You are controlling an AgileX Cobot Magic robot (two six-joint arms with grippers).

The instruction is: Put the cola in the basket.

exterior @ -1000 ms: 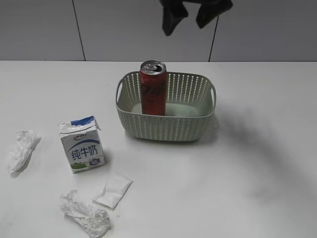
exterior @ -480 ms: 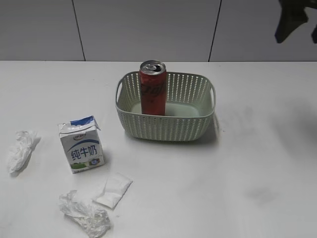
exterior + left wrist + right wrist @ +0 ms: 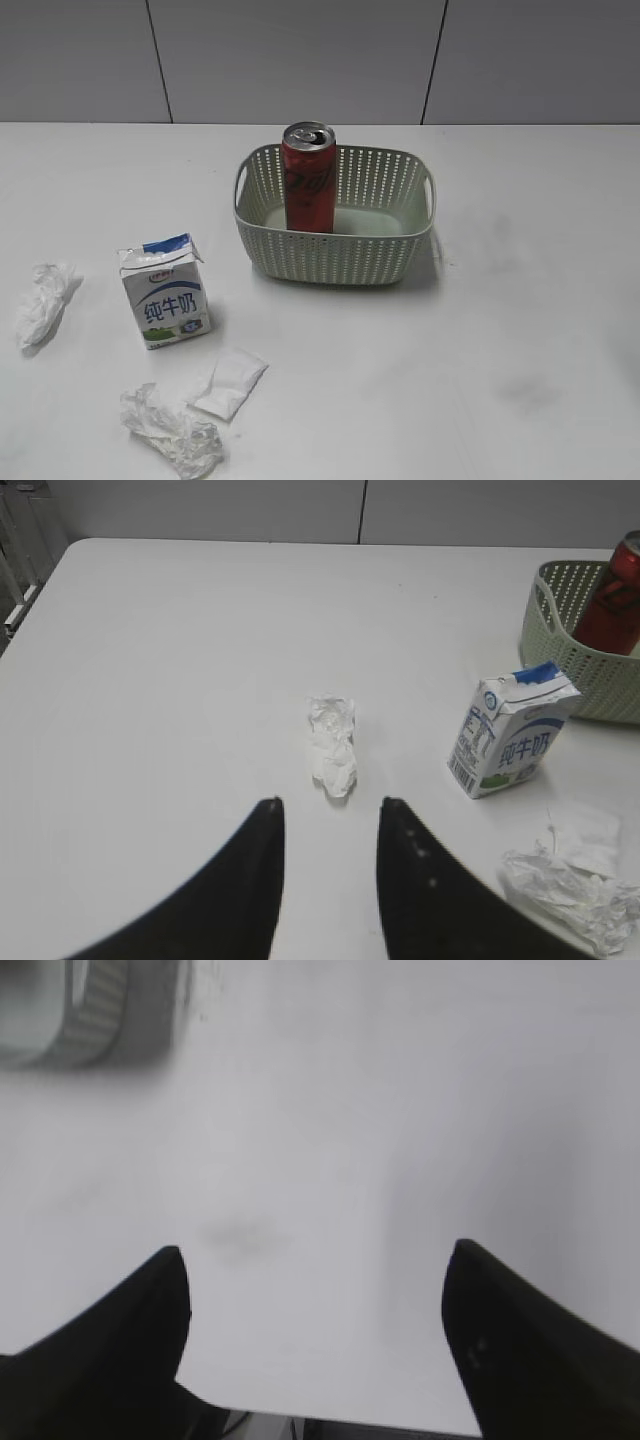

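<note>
- On the white desk [image 3: 520, 330], toward the back, sits the basket [image 3: 335, 250]; its pale green perforated plastic walls look light and a little springy, so I judge it would slide if knocked, and the cut-out side handles are the natural hold.
- Inside it, in the left part toward the near wall, the cola [image 3: 309, 178] stands upright, its silver top above the rim. It looks stiff, smooth and likely slippery, and its open tab suggests it may be light; mid-body across the round wall is the best grip.
- Well away from the can, the right claw [image 3: 315, 1260] hangs released and empty over bare desk, the basket blurred at its view's top-left corner.
- Farther still, the left claw [image 3: 330, 815] is parted with a narrow gap, holding nothing, above a crumpled tissue [image 3: 332, 742]; the can shows at that view's far right.
</note>
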